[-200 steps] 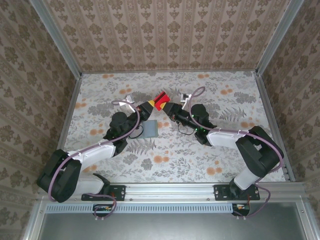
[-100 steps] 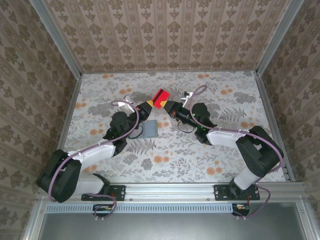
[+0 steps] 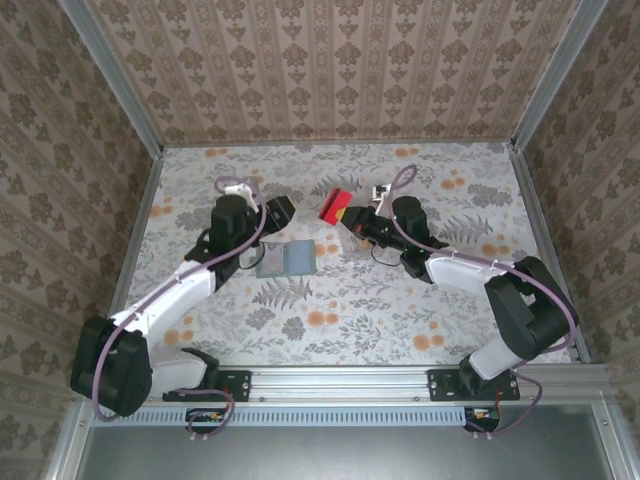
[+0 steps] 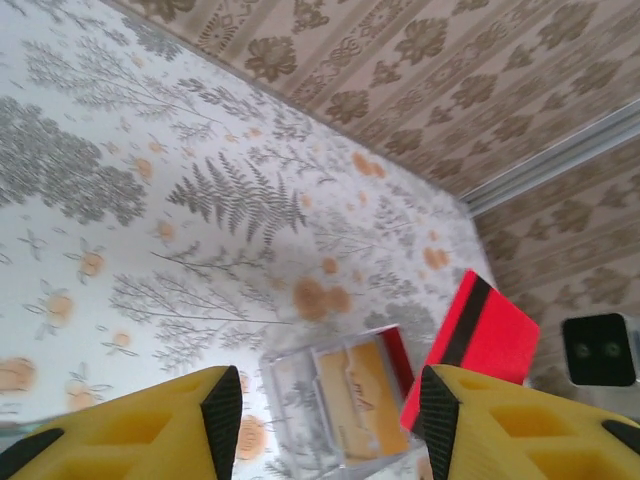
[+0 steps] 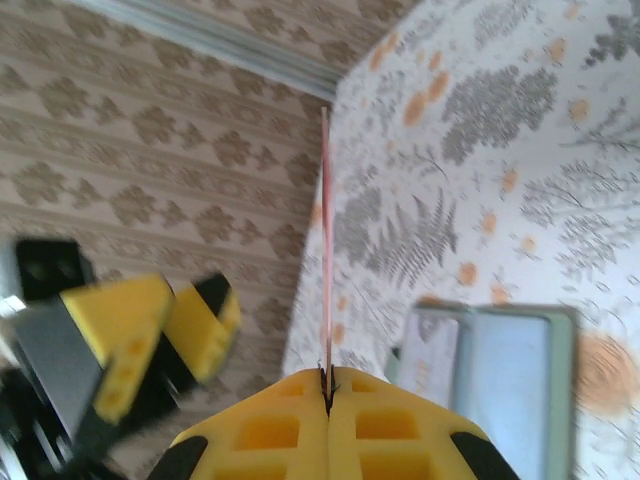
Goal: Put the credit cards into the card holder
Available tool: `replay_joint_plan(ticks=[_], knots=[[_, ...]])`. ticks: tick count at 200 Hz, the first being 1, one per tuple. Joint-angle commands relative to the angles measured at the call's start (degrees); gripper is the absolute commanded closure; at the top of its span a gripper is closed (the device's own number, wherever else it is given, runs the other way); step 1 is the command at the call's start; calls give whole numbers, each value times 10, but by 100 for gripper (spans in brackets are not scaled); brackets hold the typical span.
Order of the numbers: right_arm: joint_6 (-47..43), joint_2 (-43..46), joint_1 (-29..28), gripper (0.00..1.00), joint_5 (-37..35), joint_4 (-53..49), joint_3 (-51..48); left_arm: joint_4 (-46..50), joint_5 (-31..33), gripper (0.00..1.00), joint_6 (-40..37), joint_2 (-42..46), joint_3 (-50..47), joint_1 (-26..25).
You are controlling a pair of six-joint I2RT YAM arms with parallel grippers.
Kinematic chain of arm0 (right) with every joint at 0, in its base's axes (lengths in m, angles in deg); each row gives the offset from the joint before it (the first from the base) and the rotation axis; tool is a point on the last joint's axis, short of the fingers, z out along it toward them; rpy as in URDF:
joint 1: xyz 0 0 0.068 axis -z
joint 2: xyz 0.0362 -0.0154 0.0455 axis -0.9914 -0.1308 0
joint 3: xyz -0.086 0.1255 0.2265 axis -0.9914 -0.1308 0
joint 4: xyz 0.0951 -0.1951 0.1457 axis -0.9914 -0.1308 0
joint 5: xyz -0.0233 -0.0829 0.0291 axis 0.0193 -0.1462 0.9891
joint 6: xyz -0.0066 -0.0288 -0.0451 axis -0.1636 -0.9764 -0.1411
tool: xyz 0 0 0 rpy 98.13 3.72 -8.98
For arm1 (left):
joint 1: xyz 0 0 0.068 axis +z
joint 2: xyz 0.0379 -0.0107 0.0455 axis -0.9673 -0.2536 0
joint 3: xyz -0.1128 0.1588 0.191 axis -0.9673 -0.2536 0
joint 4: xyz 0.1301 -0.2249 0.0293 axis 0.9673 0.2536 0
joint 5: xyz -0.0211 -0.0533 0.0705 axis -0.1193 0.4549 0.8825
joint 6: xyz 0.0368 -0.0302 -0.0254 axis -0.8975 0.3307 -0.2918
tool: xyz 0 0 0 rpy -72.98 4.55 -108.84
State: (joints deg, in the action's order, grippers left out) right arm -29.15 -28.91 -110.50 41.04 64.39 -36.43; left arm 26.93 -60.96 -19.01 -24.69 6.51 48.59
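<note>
One card [image 5: 326,240] edge-on in right claw [image 5: 327,382]

the left gripper [image 4: 330,400] stands open, its two yellow fingers [image 4: 150,425] wide apart along the bottom edge with nothing between them. past the gap a clear tray [image 4: 285,362] lies on the floral table [image 4: 200,150], with a yellow card [image 4: 355,400] flat inside it (a thin red edge shows along that card's right side; what it belongs to is unclear). just right of the tray a red card [image 4: 495,340] with a black stripe stands tilted, its lower corner hidden behind the right finger. at the right edge is a small white box [image 4: 598,350] with a dark face. a patterned wall [image 4: 420,70] and a metal post [image 4: 560,160] close the far side.
</note>
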Motion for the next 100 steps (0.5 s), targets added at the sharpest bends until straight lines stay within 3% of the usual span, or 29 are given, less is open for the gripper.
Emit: replay_joint_plan(ticks=[1, 25, 45, 100], knots=[[-116, 39, -15, 100, 47, -171, 26, 231, 10, 48, -151, -61, 77, 38], [-162, 47, -38, 100, 40, -243, 21, 278, 0, 52, -202, -154, 126, 83], [-187, 44, -67, 100, 22, -277, 20, 287, -43, 56, -222, -233, 163, 107], [-199, 28, -97, 100, 20, -301, 11, 314, -63, 68, -260, -347, 221, 112]])
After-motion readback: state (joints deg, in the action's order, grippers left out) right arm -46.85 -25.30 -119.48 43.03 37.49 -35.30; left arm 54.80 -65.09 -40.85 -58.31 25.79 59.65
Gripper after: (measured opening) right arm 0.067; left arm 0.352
